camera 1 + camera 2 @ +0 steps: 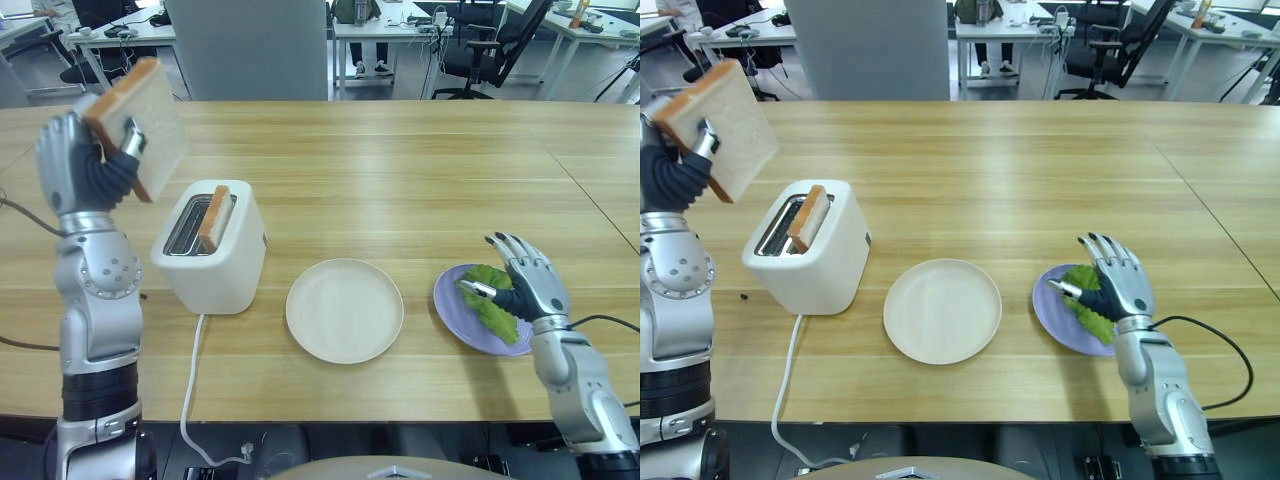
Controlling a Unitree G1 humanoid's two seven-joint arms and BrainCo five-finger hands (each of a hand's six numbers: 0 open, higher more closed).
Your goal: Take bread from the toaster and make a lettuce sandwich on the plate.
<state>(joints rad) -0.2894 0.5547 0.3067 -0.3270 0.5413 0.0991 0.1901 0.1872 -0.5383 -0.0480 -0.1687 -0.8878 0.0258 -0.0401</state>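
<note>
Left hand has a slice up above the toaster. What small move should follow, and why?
Probably carry the bread slice in the left hand rightward and down onto the white plate, which is bare. A second slice stands in the toaster and the right hand is over the lettuce on the purple plate, so a base slice seems needed first.

Open-plan office, desks (385,28), swivel chairs (478,55), cables behind

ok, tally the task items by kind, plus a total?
Bread: 2, held slice in the left hand, second slice in the toaster
Toaster: 1
Plates: 2, white plate, purple plate
Lettuce: 1
Total: 6
</note>
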